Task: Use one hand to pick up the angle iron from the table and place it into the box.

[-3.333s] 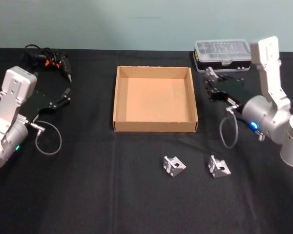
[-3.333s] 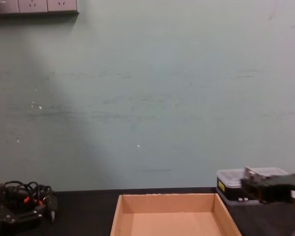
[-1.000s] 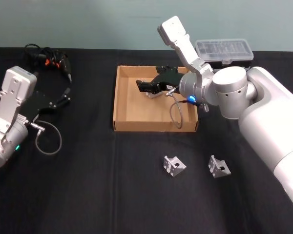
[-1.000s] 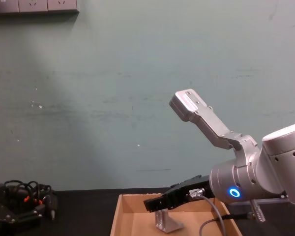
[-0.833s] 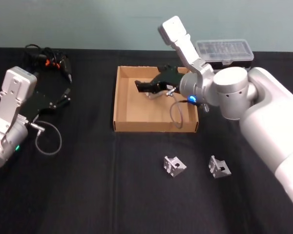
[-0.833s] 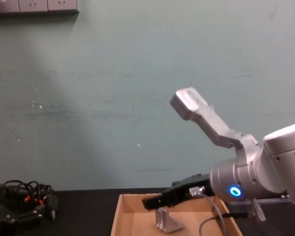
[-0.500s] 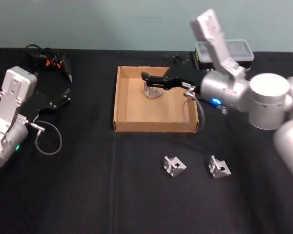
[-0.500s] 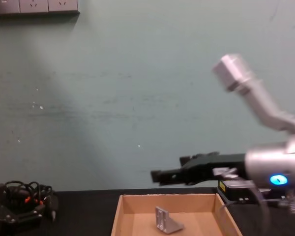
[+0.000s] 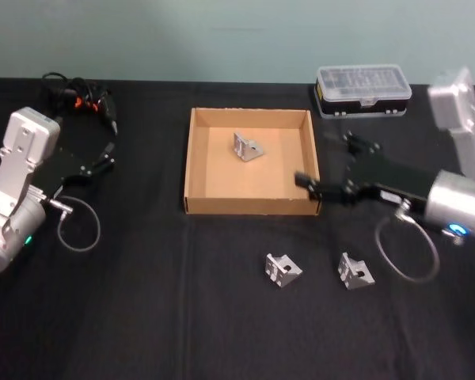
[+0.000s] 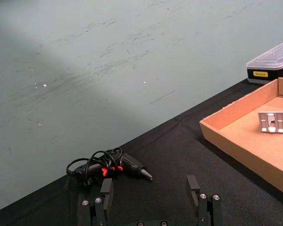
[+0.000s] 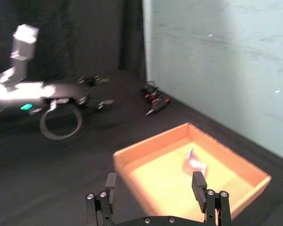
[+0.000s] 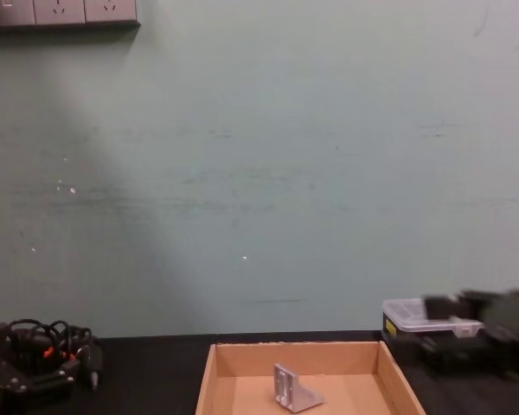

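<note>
We find the small silver metal angle iron (image 9: 247, 147) lying inside the wide, shallow tan cardboard box (image 9: 252, 207), toward its far wall and touching no gripper. From the head view, the black two-fingered right gripper (image 9: 326, 161) on its silver-grey arm hangs over the flat black worktop (image 9: 142, 309) just off the box's near right corner, with its fingers spread apart and nothing between them. This view alone gives us a second angle iron (image 9: 282, 269) and a third angle iron (image 9: 354, 271), both on the worktop in front of the box and well apart from it.

The chest view, looking low across the worktop, shows us the placed angle iron (image 12: 292, 387) standing on one flange with the other upright. The right gripper (image 12: 480, 341) there is a dark shape at the right edge, in front of the black plastic case with a clear lid (image 12: 406, 316).

The right wrist view confirms the right gripper (image 11: 154, 181) is wide apart, with the box (image 11: 132, 160) and the angle iron (image 11: 195, 162) beyond it.

The left gripper (image 9: 107, 156) is parked at the left of the worktop; its wrist view shows the left gripper (image 10: 150, 186) standing apart and empty, near a black corded tool (image 10: 108, 167).
</note>
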Controlling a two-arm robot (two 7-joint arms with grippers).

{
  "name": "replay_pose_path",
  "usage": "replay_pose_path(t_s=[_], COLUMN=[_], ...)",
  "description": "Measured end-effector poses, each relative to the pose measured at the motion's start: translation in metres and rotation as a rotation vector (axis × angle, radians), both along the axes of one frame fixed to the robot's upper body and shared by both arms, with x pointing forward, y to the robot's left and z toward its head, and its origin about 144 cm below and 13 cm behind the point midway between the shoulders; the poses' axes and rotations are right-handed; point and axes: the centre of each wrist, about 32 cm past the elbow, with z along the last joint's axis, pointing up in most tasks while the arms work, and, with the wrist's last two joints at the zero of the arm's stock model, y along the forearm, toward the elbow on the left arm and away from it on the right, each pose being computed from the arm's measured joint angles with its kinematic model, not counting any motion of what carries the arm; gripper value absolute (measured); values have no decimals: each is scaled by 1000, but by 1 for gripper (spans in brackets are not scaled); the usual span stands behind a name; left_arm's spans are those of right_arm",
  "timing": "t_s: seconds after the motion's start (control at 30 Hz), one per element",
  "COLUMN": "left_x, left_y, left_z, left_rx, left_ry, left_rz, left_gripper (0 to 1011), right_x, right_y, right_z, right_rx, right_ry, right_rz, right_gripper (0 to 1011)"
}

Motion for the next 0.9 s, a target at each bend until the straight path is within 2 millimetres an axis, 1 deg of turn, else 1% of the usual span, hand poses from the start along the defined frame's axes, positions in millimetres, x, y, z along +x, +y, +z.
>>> replay_pose_path(t_s=[0.03, 0.07, 0.13, 0.17, 0.33, 0.5, 0.6, 0.7, 0.9], left_x=[0, 0, 0, 0, 0, 0, 0, 0, 0], left_y=[0, 0, 0, 0, 0, 0, 0, 0, 0], left_z=[0, 0, 0, 0, 0, 0, 0, 0, 0], left_rx=[0, 0, 0, 0, 0, 0, 0, 0, 0], left_ry=[0, 0, 0, 0, 0, 0, 0, 0, 0], left_rz=[0, 0, 0, 0, 0, 0, 0, 0, 0], left_gripper=[1011, 1011, 1011, 1011, 1011, 1011, 1011, 1011, 1011], right_x=[0, -3, -13, -13, -24, -28, -29, -29, -24], right_y=[0, -5, -22, -22, -52, -68, -74, -76, -72], right_z=[0, -1, -5, -5, -15, -23, -29, -35, -46], right_rx=[0, -3, -19, -19, -44, -61, -72, -83, -114], right_ry=[0, 4, 20, 20, 69, 120, 158, 185, 192], right_rz=[0, 12, 52, 52, 109, 159, 188, 206, 210], right_gripper=[1004, 1004, 1004, 1004, 1004, 1004, 1004, 1004, 1004])
